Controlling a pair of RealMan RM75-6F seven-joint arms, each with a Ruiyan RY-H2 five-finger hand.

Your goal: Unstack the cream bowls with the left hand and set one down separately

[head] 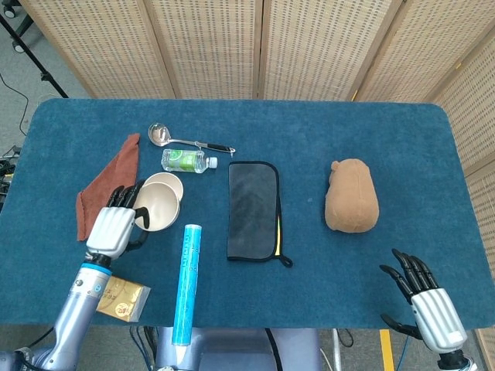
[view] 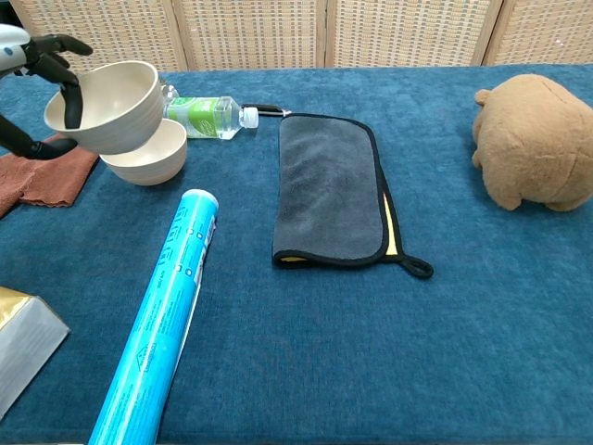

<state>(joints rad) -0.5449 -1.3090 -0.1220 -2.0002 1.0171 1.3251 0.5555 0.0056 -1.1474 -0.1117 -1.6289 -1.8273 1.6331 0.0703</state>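
Note:
My left hand [head: 114,225] [view: 37,65] holds one cream bowl [head: 157,213] [view: 104,108] by its rim, lifted clear above the table and tilted toward the left. The second cream bowl [head: 167,184] [view: 148,158] stays on the blue table just behind and below it, partly covered in the head view. My right hand [head: 425,297] hangs at the table's near right corner, fingers spread, holding nothing. It does not show in the chest view.
A rust cloth [head: 97,189] lies left of the bowls. A ladle [head: 178,139] and a small bottle [head: 186,161] lie behind them. A blue tube [head: 186,282], a gold packet [head: 124,300], a grey cloth [head: 254,209] and a brown plush toy [head: 352,195] lie on the table [head: 309,139].

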